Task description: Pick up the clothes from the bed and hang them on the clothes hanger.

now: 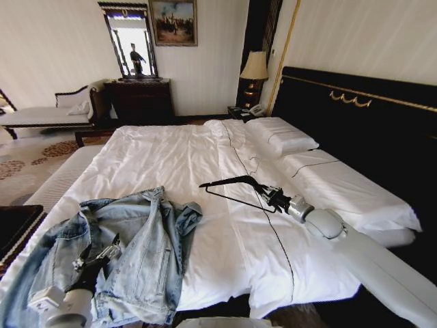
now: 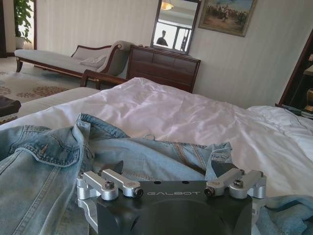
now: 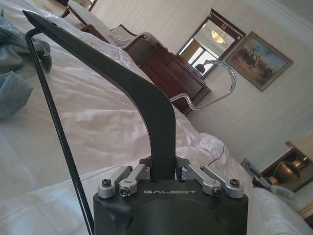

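The clothes, a light-blue denim jacket [image 1: 130, 253], lie spread on the near left part of the bed [image 1: 205, 157], collar toward the middle. My left gripper [image 1: 106, 254] hangs just above the jacket's middle, open, with the denim [image 2: 54, 161] beneath and around its fingers [image 2: 117, 167]. My right gripper [image 1: 272, 196] is over the bed's right half, shut on one shoulder of the black clothes hanger [image 1: 231, 183]. That hanger is held up off the sheet. In the right wrist view its black arm [image 3: 117, 78] rises from my gripper [image 3: 164, 172] and its chrome hook [image 3: 222, 90] curves beyond.
White pillows [image 1: 283, 137] lie along the black headboard [image 1: 362, 102] on the right. A lamp [image 1: 255, 68] stands in the far corner, with a dark dresser [image 1: 140, 99] further left. A chaise longue [image 1: 48, 113] is at far left. A dark piece of furniture [image 1: 13, 225] sits by the bed's near left edge.
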Controlling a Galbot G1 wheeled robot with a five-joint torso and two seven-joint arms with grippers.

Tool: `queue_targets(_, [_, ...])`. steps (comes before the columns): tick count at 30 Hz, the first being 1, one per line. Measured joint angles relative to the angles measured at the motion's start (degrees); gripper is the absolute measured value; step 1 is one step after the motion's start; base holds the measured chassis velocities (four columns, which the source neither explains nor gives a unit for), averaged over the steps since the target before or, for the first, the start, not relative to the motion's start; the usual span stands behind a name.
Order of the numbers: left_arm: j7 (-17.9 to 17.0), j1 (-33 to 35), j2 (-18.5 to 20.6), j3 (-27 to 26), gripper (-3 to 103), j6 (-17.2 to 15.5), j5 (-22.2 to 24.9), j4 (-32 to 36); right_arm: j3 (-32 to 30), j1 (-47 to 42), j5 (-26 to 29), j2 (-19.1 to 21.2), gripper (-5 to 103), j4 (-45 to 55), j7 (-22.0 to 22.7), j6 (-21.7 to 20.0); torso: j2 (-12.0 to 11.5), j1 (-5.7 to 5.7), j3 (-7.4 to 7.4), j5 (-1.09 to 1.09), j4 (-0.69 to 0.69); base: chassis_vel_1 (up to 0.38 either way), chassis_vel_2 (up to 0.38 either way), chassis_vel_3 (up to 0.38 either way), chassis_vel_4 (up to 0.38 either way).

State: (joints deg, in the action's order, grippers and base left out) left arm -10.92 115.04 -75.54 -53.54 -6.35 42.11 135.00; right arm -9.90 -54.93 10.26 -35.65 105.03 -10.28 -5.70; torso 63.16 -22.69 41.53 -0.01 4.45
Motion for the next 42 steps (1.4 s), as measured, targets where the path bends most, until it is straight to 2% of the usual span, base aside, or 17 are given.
queue_targets(3, [0.12, 0.34, -0.28, -0.31, 100, 0.43, 0.16, -0.09, 0.69, -0.05, -7.58, -1.21, 22, 0.02, 0.73, 2.46, 0.0, 0.0, 0.0, 0.0, 0.01, 0.0, 0.0, 0.0, 0.0])
queue_targets(4, [0.12, 0.34, -0.28, -0.31, 100, 0.43, 0.16, -0.09, 0.69, -0.05, -7.58, -1.21, 22, 0.02, 0.73, 2.46, 0.0, 0.0, 0.0, 0.0, 0.01, 0.0, 0.0, 0.0, 0.0])
queue_targets(8, [0.19, 0.8, -0.65, -0.32, 100, 0.67, 0.16, -0.16, 1.75, 0.61, -13.35, -2.3, 22, -0.15, 1.03, 5.75, 0.0, 0.0, 0.0, 0.0, 0.0, 0.0, 0.0, 0.0, 0.0])
queue_targets(13, [0.21, 0.88, -0.57, -0.57, 100, 0.7, 0.16, -0.01, 2.35, 1.12, -16.6, -2.53, 22, -0.33, 1.03, 8.26, 0.0, 0.0, 0.0, 0.0, 0.0, 0.0, 0.0, 0.0, 0.0])
queue_targets(30, [0.22, 0.86, -0.41, 0.21, 100, 0.7, -0.54, -0.23, -0.96, -3.34, -22.13, -5.21, 22, -1.94, 2.14, 8.0, -0.01, 0.0, 0.0, 0.01, 0.0, 0.0, 0.0, 0.0, 0.0])
queue_targets(42, [0.22, -0.05, -0.2, 0.29, 100, 0.51, -0.4, -0.55, -1.04, -3.88, -22.33, -5.93, 22, -1.71, 2.04, 7.83, -0.01, 0.0, 0.0, 0.02, -0.01, 0.122, 0.122, -0.11, -0.125])
